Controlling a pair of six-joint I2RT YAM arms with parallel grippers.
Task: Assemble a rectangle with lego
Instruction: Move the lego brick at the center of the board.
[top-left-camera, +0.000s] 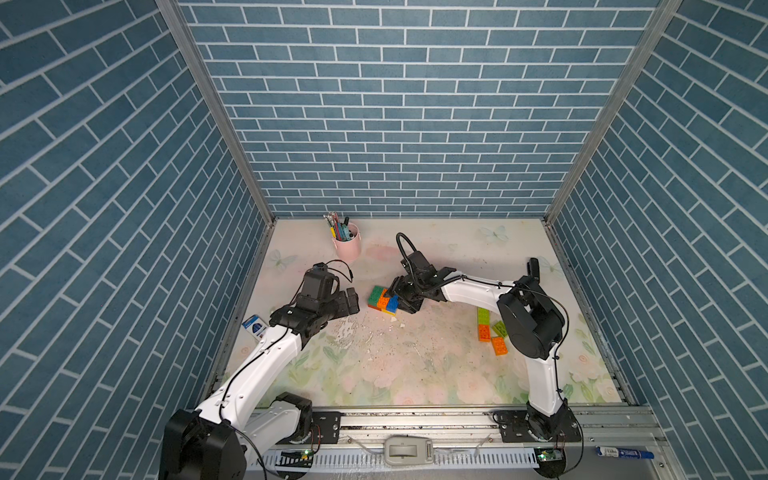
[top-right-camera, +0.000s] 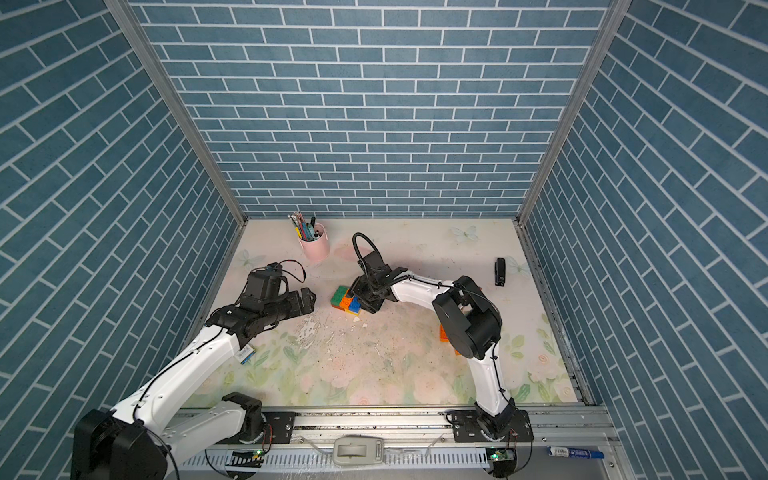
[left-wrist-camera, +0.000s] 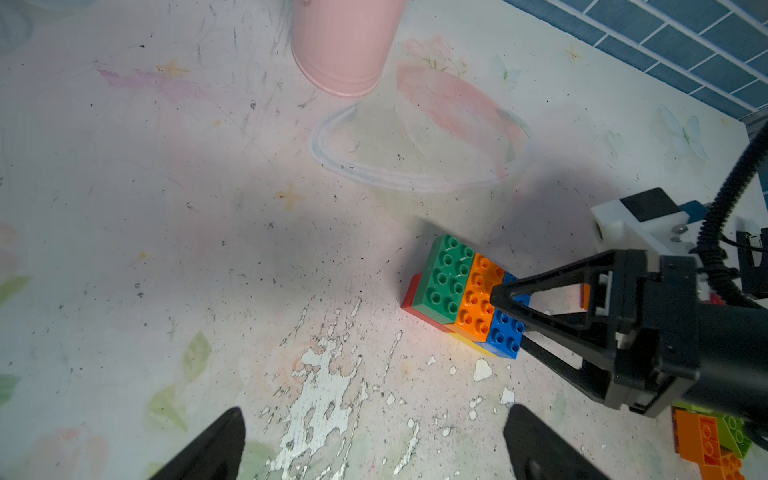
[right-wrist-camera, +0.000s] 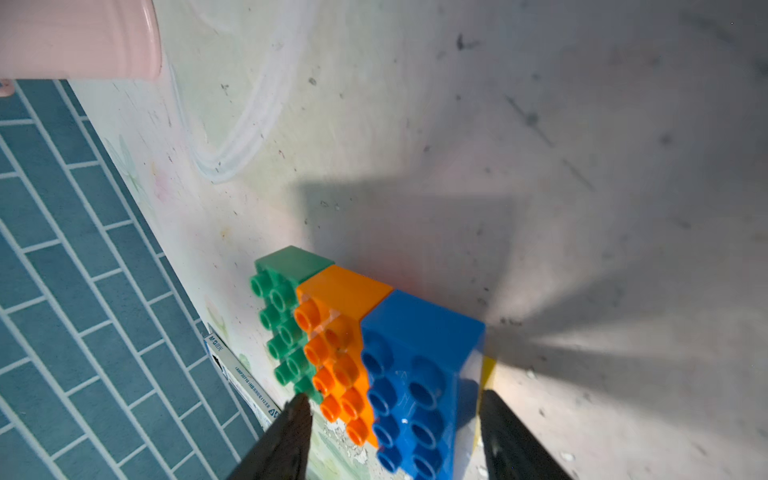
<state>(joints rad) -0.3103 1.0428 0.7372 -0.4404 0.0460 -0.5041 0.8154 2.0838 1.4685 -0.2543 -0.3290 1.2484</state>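
**Lego block (top-left-camera: 382, 300) sits unbraced while the right gripper (top-left-camera: 400, 301) brackets its blue end**

Mid-table, and the lego block is two layers; green brick (left-wrist-camera: 446, 276), orange brick (left-wrist-camera: 478, 297) and blue brick (left-wrist-camera: 505, 332) lie side by side on top, with red brick (left-wrist-camera: 412, 300) and yellow brick (left-wrist-camera: 473, 345) peeking out below; loose bricks (top-left-camera: 490, 332) lie well apart at 4 o'clock, under the right arm's elbow; the pink cup (top-left-camera: 347, 245) stands at 11 o'clock.

Danger first: nothing pins that block to the table (top-left-camera: 415, 365); if one finger lands ahead of its partner, I judge the whole stack skids or swivels toward 9 o'clock; a squeeze taken high on the blue brick could tip it or peel it off the layer beneath; a brick left half seated would spoil the rectangle's edge; a low swing of the elbow might also scatter the loose bricks.

Now the pincers: the right one sits at 3 o'clock of the block, about half spread, one finger (right-wrist-camera: 291, 432) over the orange-blue seam, its partner close beside the blue flank; whether either pad truly bears on plastic, I cannot tell; the left gripper (top-left-camera: 351, 301) hovers at 9 o'clock, jaws flung wide, holding nothing, touching nothing.
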